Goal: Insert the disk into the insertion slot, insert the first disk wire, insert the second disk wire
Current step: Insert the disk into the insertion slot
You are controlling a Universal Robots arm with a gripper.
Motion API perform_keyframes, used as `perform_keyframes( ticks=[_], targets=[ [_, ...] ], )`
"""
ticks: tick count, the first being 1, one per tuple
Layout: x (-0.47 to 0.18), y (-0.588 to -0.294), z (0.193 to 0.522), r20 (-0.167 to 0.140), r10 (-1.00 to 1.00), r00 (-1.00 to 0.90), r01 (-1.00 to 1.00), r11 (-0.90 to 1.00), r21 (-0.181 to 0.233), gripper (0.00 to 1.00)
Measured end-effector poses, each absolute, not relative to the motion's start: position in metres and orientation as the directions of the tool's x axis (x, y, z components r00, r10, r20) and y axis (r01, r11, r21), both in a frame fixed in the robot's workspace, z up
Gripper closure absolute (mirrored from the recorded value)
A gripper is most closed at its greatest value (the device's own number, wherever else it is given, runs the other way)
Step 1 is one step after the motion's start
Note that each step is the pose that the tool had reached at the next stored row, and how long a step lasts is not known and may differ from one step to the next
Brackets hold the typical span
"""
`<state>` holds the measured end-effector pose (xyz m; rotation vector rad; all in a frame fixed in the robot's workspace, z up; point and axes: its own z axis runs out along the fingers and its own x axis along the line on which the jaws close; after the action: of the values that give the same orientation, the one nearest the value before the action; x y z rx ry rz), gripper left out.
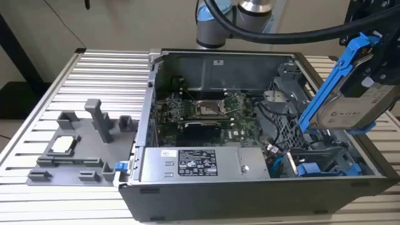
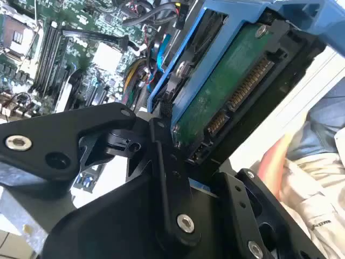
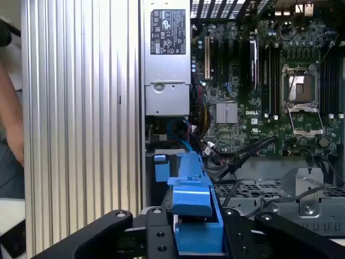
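My gripper (image 1: pixel 375 65) is shut on the disk (image 1: pixel 361 108), a silver-grey drive with a pale label in a bright blue carrier frame (image 1: pixel 331 79). It holds the disk tilted on edge, high above the open PC case's side at the exterior view's right. In the second wrist view the black fingers (image 2: pixel 164 135) clamp the disk (image 2: pixel 226 91), green board and connector side showing. In the first wrist view the carrier's blue edge (image 3: pixel 191 194) sits between the fingers. The insertion slot (image 1: pixel 317 153), a grey metal bay, lies below the disk near the case's front corner. A blue cable (image 1: pixel 276 164) hangs beside it.
Inside the case are the motherboard (image 1: pixel 206 110), the power supply (image 1: pixel 187 164), a perforated grey cage (image 1: pixel 284 123) and another blue-framed unit (image 1: pixel 310 169). A grey fixture with small parts (image 1: pixel 75 145) sits on the ribbed table at the exterior view's left. A person's arm (image 3: pixel 11 124) is nearby.
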<state>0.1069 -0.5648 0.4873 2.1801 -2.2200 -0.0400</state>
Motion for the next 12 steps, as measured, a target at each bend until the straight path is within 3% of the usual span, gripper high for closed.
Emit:
perform_keyframes(
  ticks=[12],
  targets=[
    [0.1069,-0.5648,0.4865,0.003,-1.000,-0.018,-0.999,0.018,0.039,0.67]
  ],
)
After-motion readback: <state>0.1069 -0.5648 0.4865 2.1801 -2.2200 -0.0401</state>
